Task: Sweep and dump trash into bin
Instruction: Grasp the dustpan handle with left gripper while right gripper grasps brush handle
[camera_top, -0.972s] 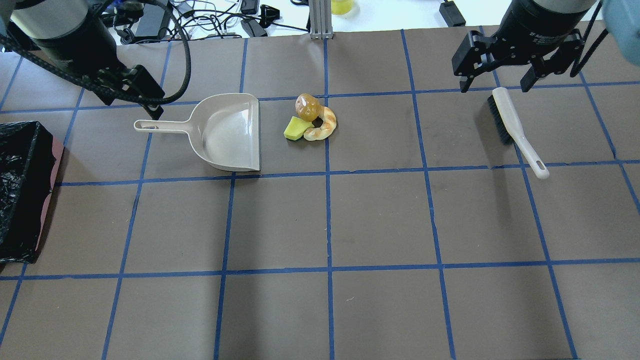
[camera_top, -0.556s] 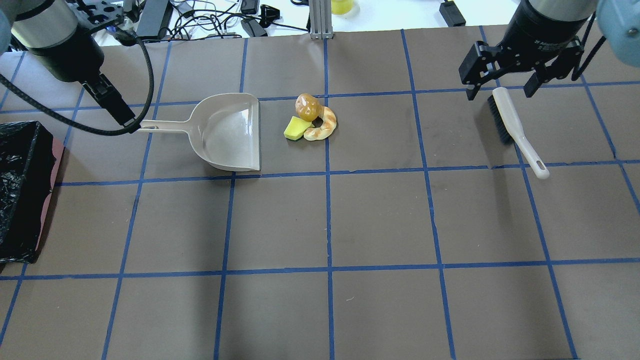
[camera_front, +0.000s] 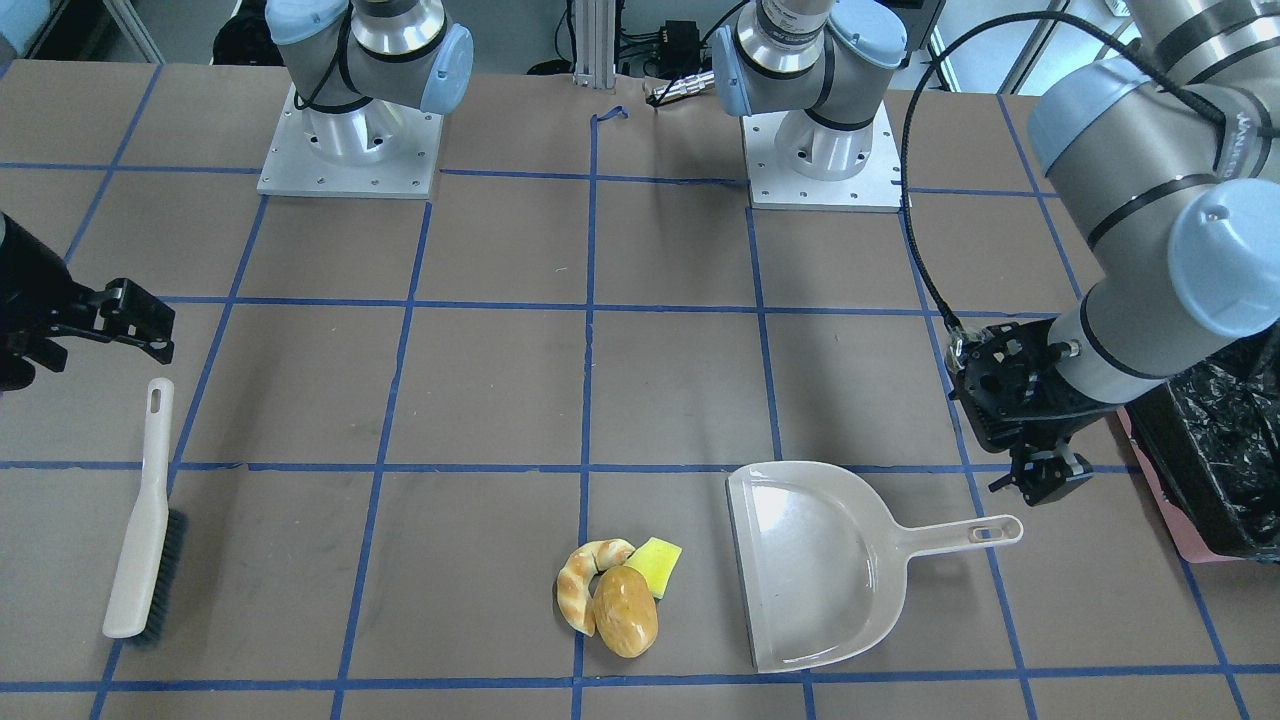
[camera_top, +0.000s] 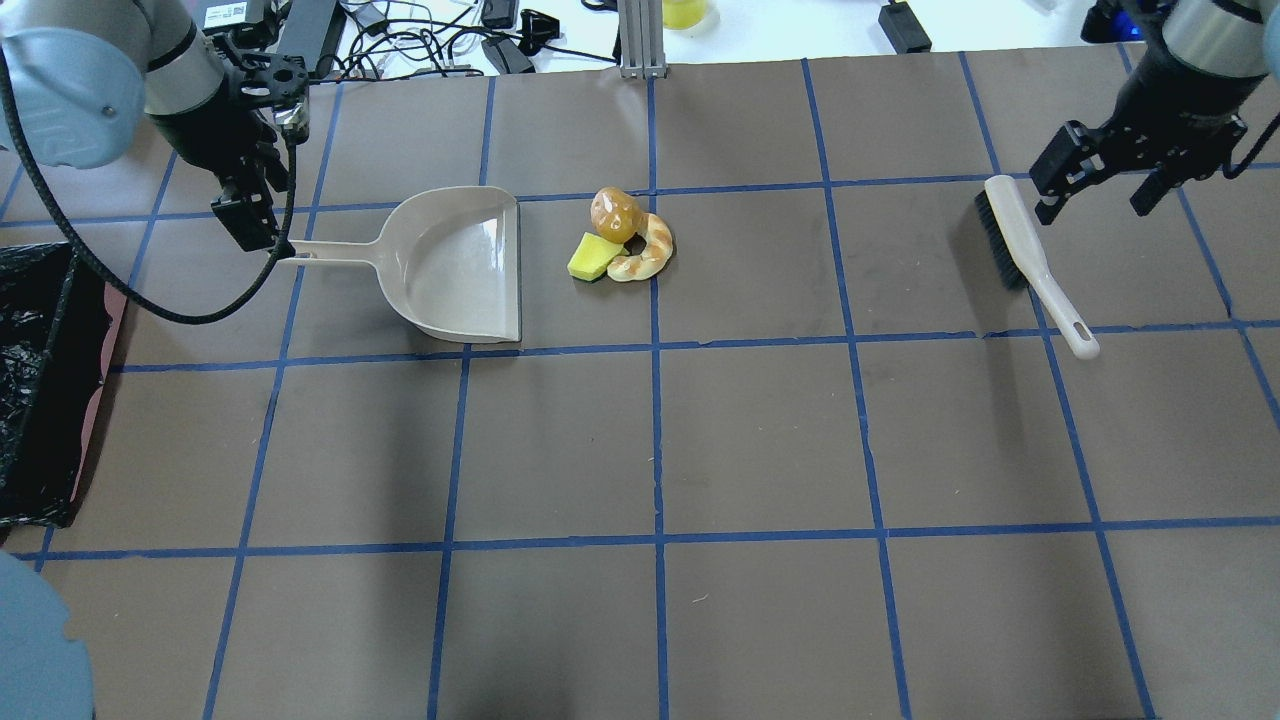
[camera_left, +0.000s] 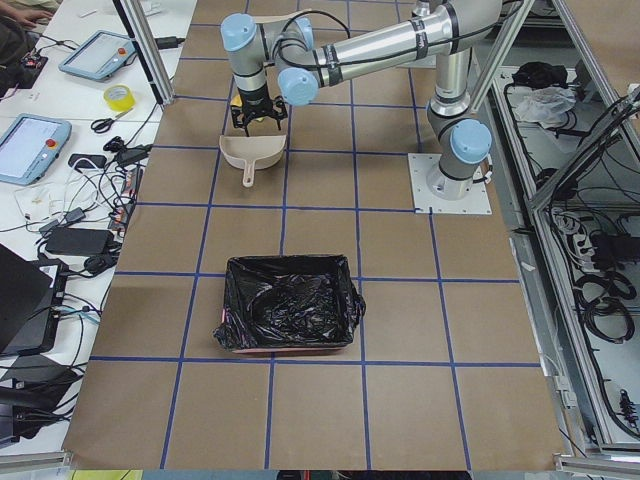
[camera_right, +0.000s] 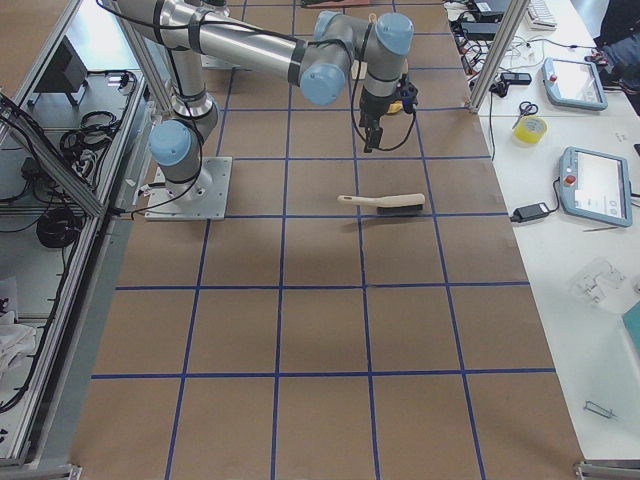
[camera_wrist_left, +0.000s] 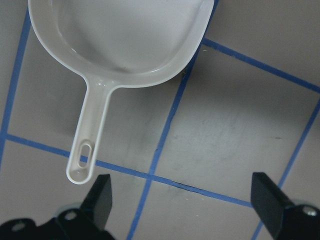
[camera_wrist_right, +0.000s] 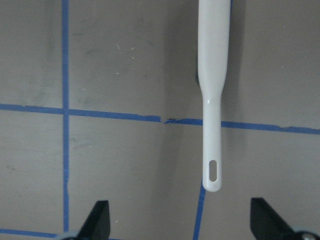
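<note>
The trash is a tight cluster: a tan croissant (camera_top: 645, 255), a golden-brown lump (camera_top: 614, 213) and a yellow-green wedge (camera_top: 592, 258), just right of the beige dustpan's (camera_top: 460, 265) open mouth. My left gripper (camera_top: 250, 215) hangs open by the tip of the dustpan handle (camera_wrist_left: 82, 160), which lies near one finger (camera_wrist_left: 102, 192). A white brush (camera_top: 1030, 260) lies at the far right. My right gripper (camera_top: 1097, 200) is open above its handle end, holding nothing. In the right wrist view the brush handle (camera_wrist_right: 212, 100) points down between the fingers. The black-lined bin (camera_top: 30, 380) stands at the left edge.
Cables and power bricks (camera_top: 420, 40) lie beyond the table's far edge, with a metal post (camera_top: 640, 40) at the middle. Blue tape lines grid the brown table (camera_top: 760, 440). The two arm bases (camera_front: 350, 140) stand on the robot's side.
My left arm swung back and its wrist turned, leaving the gripper by the dustpan handle's tip. My right gripper moved rightward, off the brush head. The trash, dustpan and brush stayed put.
</note>
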